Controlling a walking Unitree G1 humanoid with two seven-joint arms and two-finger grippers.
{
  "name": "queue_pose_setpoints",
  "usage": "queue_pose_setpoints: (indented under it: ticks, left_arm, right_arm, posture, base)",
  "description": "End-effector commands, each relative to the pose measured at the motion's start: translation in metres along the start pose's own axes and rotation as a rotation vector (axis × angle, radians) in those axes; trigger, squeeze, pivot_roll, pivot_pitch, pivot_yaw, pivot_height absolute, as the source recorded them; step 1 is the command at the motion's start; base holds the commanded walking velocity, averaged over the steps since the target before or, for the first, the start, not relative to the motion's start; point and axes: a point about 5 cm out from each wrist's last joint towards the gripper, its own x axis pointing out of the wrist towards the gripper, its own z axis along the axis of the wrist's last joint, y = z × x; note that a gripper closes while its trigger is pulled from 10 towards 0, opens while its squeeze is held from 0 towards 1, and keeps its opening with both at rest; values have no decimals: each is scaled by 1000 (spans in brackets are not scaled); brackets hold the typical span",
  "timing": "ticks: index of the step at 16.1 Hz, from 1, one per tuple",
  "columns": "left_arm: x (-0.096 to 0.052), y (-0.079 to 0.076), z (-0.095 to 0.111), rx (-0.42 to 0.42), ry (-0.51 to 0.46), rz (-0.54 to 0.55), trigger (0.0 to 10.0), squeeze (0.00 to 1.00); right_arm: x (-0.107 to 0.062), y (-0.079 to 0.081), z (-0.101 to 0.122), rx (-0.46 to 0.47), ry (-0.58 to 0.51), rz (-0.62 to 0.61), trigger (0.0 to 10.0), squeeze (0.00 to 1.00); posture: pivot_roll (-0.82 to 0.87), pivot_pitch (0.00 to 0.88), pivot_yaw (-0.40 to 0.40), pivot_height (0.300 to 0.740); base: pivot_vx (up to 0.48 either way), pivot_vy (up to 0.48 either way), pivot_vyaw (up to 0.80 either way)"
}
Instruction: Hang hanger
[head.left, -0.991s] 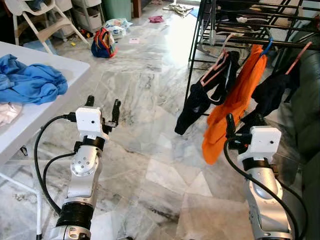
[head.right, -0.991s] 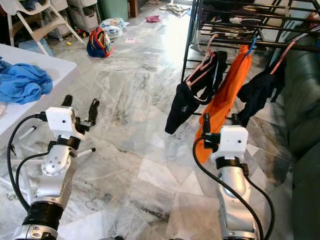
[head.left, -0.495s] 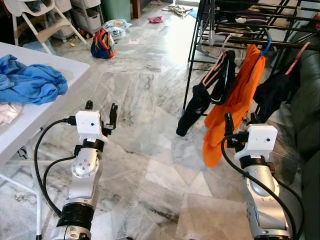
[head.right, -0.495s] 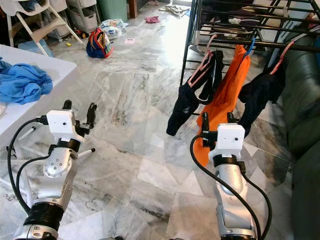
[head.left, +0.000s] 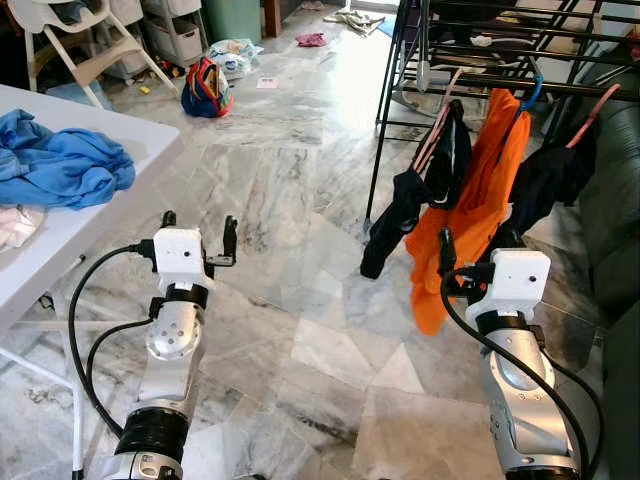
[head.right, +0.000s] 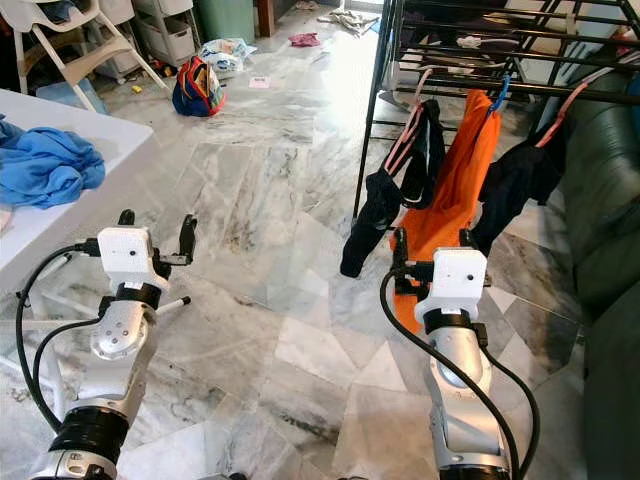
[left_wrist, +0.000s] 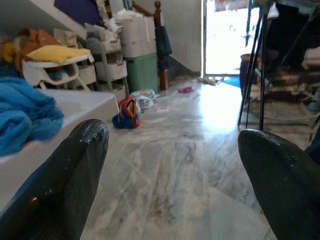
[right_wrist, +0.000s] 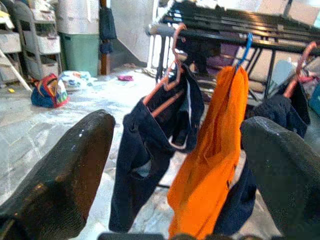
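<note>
A blue cloth (head.left: 60, 165) lies on the white counter (head.left: 110, 135) at far left. The left gripper (head.left: 198, 232) hovers over the marble floor (head.left: 290, 200), jaws wide apart and empty. The right gripper (head.right: 430, 243), jaws also spread and empty, faces the orange garment (head.left: 470, 210) on its blue hanger (right_wrist: 243, 46), hooked on the black drying rack (head.left: 480, 45) between two dark garments on pink hangers.
</note>
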Motion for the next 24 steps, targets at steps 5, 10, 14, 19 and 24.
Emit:
queue_pose_setpoints:
  ticks: [5,10,14,19,24]
  left_arm:
    - [-14,1,-22,60,97,20,10000,1000]
    - [-15,-8,-25,59,123,-34,10000,498]
    - [-12,-13,-24,36,124,-52,10000,0]
    - [-10,-14,-26,14,140,-56,10000,0]
    - [-12,-20,-32,7,169,-72,10000,0]
  right_arm:
    - [-5,2,-10,52,63,12,10000,1000]
    - [-8,7,-11,56,81,46,10000,27]
    - [-6,6,-17,-13,118,46,10000,0]
    - [-15,19,-28,-4,201,125,10000,0]
    - [-16,17,-35,111,245,93,10000,0]
  posture:
    - [-14,136,-18,740]
    - [-21,133,-21,740]
    - [-34,128,-17,740]
    - [-32,103,-17,740]
    - [-11,36,-30,740]
  base:
    - [0,0,0]
    - [0,0,0]
    - [0,0,0]
    - [0,0,0]
    - [0,0,0]
